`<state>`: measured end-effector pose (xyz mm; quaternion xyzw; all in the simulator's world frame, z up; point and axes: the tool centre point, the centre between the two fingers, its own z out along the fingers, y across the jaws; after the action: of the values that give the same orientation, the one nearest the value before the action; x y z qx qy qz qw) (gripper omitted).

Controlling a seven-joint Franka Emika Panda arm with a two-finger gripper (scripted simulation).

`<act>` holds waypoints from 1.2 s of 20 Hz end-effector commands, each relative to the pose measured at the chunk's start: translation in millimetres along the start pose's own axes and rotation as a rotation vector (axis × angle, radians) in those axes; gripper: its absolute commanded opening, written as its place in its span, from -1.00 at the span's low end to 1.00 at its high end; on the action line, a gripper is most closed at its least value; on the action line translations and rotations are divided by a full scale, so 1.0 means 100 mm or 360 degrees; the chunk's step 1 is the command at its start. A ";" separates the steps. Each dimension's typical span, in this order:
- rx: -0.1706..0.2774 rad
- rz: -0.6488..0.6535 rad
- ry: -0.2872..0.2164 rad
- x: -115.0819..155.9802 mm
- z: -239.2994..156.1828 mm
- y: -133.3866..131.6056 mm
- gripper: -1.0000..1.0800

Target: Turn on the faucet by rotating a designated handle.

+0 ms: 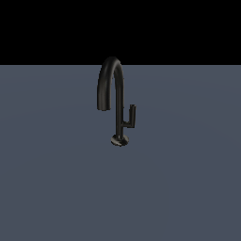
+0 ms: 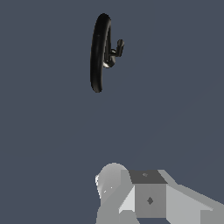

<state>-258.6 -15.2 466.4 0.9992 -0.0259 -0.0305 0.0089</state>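
Exterior view: the faucet [image 1: 118,101] is standing upright a little above the centre of the frame on a plain grey-blue surface [image 1: 52,188], its arched spout curving over toward the exterior view's left and its small round base sitting just below. The handle [image 1: 130,117] is projecting from the stem on the exterior view's right, a short stub carrying a thin upright bar, clear of the spout. No arm or gripper is showing in this view. Wrist view: the faucet [image 2: 99,52] is appearing in the upper part of the picture, seen nearly from above, with the handle [image 2: 117,49] showing as a small bent piece just beside the arch. A pale grey part of the gripper [image 2: 144,197] is filling the lower edge, well apart from the faucet; its fingertips are not showing, so whether the claw is released or clenched cannot be told. Step in hand, as judged: the approach. Doing it well is calling for coming in on the handle's side, keeping clear of the tall spout, meeting the upright bar rather than the stem, and pushing it around the stem's axis, not straight at it.
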 end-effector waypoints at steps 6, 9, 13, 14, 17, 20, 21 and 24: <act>0.0015 0.0015 -0.0013 0.03 0.01 0.00 -1.00; 0.0039 0.0039 -0.0034 0.09 0.02 -0.01 -1.00; 0.0089 0.0089 -0.0077 0.20 0.04 -0.03 -1.00; 0.0105 0.0105 -0.0091 0.23 0.05 -0.03 -1.00; 0.0161 0.0161 -0.0139 0.36 0.08 -0.04 -1.00; 0.0230 0.0229 -0.0198 0.51 0.12 -0.05 -1.00; 0.0256 0.0255 -0.0220 0.56 0.14 -0.05 -1.00; 0.0336 0.0334 -0.0289 0.74 0.19 -0.05 -1.00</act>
<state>-194.6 -13.8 446.1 0.9835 -0.1208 -0.1064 -0.0829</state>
